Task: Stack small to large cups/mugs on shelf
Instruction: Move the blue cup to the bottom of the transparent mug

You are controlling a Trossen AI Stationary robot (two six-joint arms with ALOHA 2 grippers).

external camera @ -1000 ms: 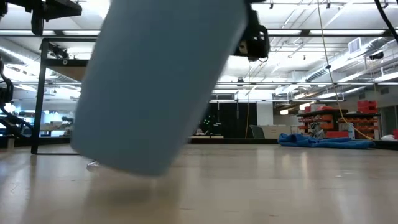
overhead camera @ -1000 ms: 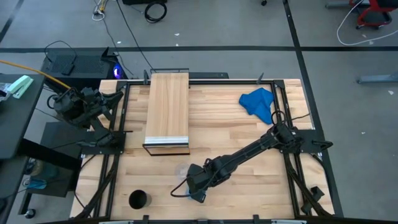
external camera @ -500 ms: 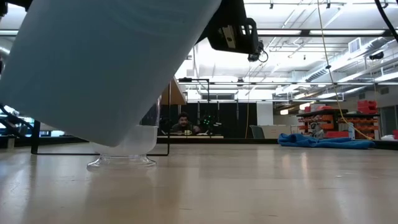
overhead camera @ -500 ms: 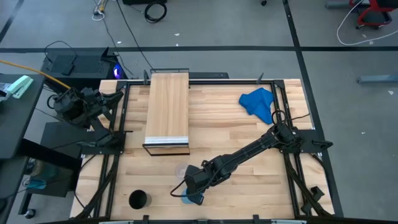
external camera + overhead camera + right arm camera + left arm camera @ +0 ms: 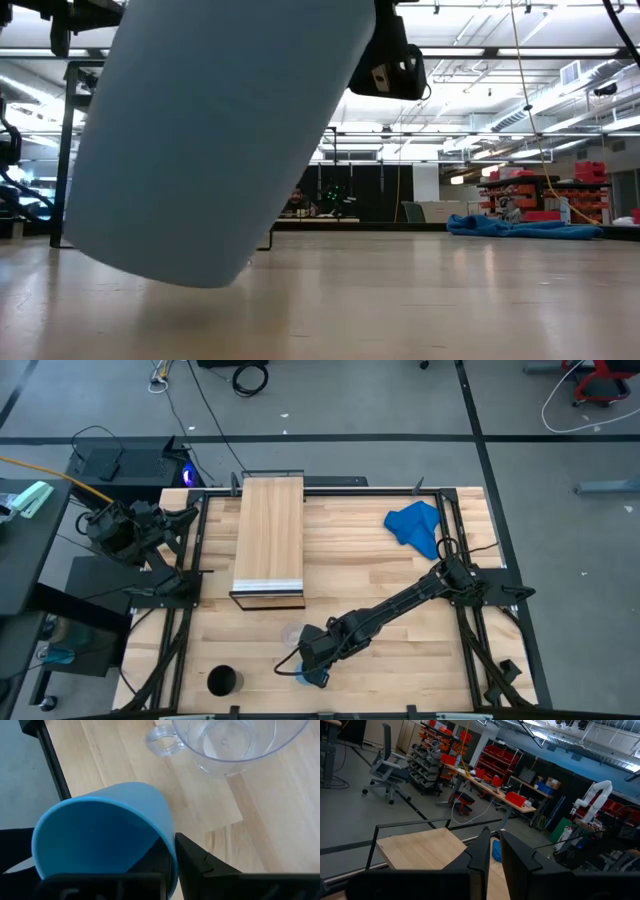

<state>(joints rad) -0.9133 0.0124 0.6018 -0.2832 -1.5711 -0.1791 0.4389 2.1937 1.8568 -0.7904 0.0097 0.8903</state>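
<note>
My right gripper (image 5: 312, 661) is over the near middle of the table, shut on the bright-blue cup (image 5: 303, 679), which fills the low view (image 5: 220, 140). The clear glass cup (image 5: 292, 633) stands on its base just beyond the gripper, toward the shelf; in the right wrist view (image 5: 235, 740) its handle (image 5: 162, 742) shows. The black cup (image 5: 222, 681) stands mouth-up near the table's near-left corner. The light-wood shelf (image 5: 268, 540) lies on the far-left part of the table. My left gripper (image 5: 493, 852) waits, slightly open, off the table's left edge. My right gripper pinches the blue cup's wall at the rim (image 5: 170, 845), one finger inside the mouth and one finger (image 5: 200, 862) outside. The fingers come slanting down from the table's right. The cup is lifted clear of the table (image 5: 420, 300) and tilted, base lowest.
A crumpled blue cloth (image 5: 415, 525) lies on the far-right part of the table. Dark frame rails (image 5: 190, 590) run along the left and right sides. Bare wood lies between the shelf and the cloth.
My right gripper has kept its hold on the blue cup and shifted a little toward the table's left edge. The tilted cup swung up and left, uncovering the glass cup in the low view, then came back down in front of it.
</note>
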